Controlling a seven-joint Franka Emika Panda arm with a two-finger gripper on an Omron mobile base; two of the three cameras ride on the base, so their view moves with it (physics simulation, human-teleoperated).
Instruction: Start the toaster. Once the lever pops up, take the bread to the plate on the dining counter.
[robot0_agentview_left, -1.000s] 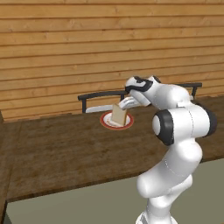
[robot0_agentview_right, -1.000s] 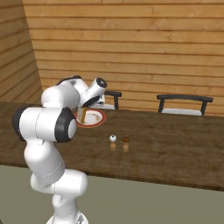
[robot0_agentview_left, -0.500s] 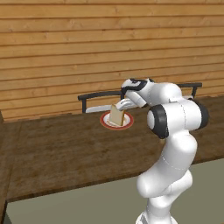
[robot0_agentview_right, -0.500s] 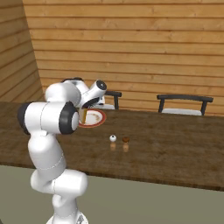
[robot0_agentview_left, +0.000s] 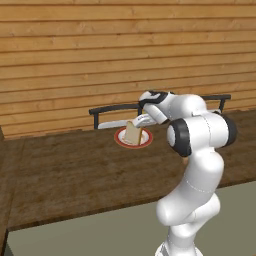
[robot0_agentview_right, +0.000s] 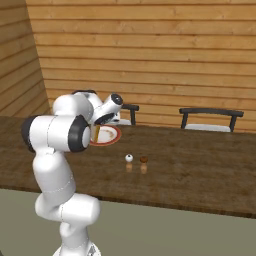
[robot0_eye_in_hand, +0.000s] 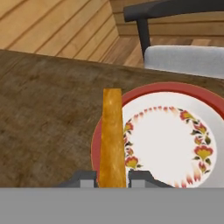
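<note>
the dining counter (robot0_agentview_left: 70, 175) was a long dark brown wooden top and it crossed the whole scene in front of a wall of wooden planks (robot0_agentview_left: 100, 50). behind the counter stood two dark chairs with pale seats, one chair (robot0_agentview_right: 210, 119) to the right and one chair (robot0_eye_in_hand: 183, 39) directly behind the plate. the white arm (robot0_agentview_left: 200, 150) rose from the floor and bent forward over the counter.

the plate (robot0_agentview_left: 120, 139) lay flat on the counter near its far edge; it had a red rim and a cream centre with a ring of small flowers. the gripper (robot0_eye_in_hand: 112, 178) was above the plate, and its two fingers were closed on the bread (robot0_agentview_left: 132, 133). the slice stood on its edge, with the lower edge over the left part of the plate in the hand view. i could not tell if it touched the plate.

to the right of the plate, well apart from it, a small white shaker (robot0_agentview_right: 129, 159) and a small brown shaker (robot0_agentview_right: 144, 160) stood just beside each other on the counter.
</note>
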